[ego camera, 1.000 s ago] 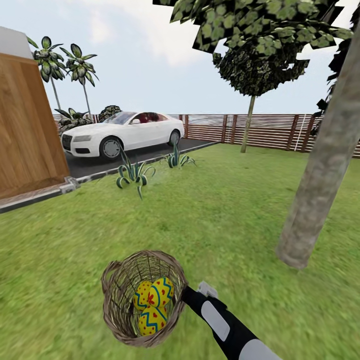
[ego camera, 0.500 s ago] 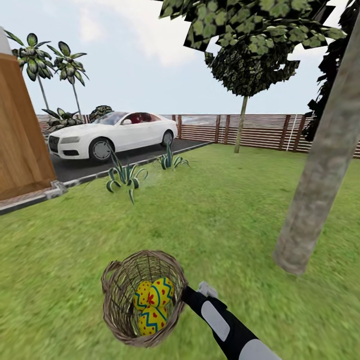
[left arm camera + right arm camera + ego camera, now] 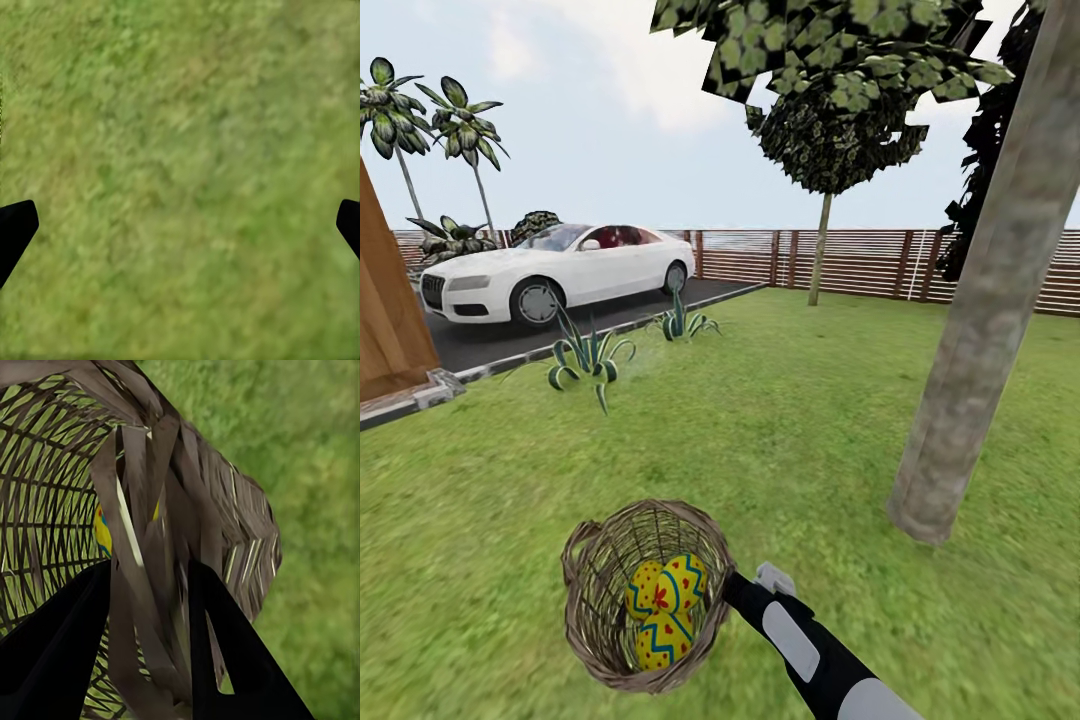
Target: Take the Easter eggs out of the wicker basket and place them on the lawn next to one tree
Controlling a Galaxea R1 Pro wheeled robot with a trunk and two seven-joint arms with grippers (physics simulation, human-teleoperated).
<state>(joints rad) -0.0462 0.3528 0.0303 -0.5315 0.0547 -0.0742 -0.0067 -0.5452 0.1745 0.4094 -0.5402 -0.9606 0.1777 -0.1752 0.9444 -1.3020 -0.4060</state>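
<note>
Overhead, 3 Easter eggs (image 3: 665, 600) sit basketed; right end effector (image 3: 150, 607) pinches the wicker basket (image 3: 187, 510) rim.

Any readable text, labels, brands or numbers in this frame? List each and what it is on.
None can be read.
Car: front plate area too small and blurred to show any characters.
Eggs in the basket: only zigzag lines and red marks, no lettering.
Fence: plain slats.

Black and grey robot arm with black fingers

The right arm (image 3: 815, 650) has a black shell with light grey rounded panels and a small grey block near the wrist. The fingers (image 3: 60, 652) are flat, black and pointed; the left fingertips (image 3: 15, 229) are black too.
</note>
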